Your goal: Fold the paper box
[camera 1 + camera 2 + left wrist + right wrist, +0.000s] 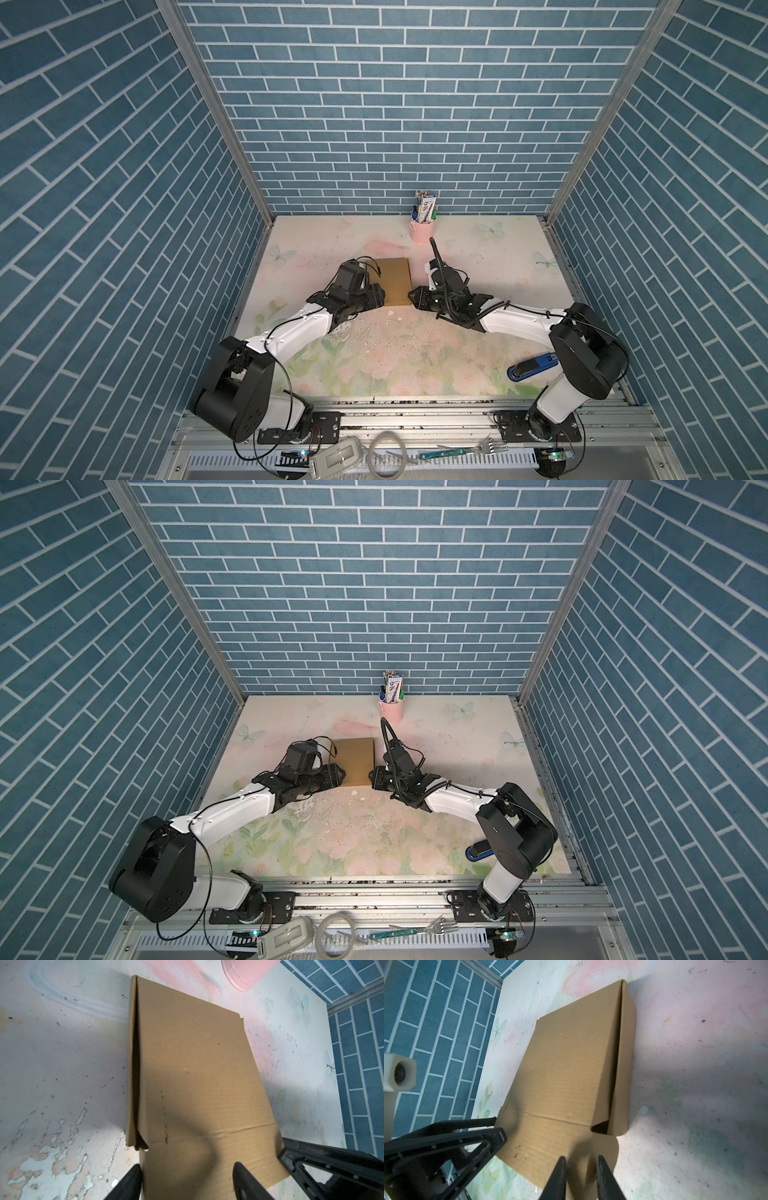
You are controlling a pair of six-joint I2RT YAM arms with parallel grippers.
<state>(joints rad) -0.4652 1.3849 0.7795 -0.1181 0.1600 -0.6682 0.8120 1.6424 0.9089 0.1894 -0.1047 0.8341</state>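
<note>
Blue brick-patterned walls are enclosing a floral worktop [457, 353], where the box [395, 280] is lying mid-worktop between both hands, its lid down and front flap [207, 1157] sticking out. The left hand [188, 1167] is reaching over that flap, released, fingers spread. The right hand [581, 1157] is sitting narrowly parted over a rounded tab [607, 1145]; grasping or not, I cannot tell. With nothing pinning it, a push risks sliding the box instead of creasing it.

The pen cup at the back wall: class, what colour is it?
The pen cup is pink, clearest in a top view.
</note>
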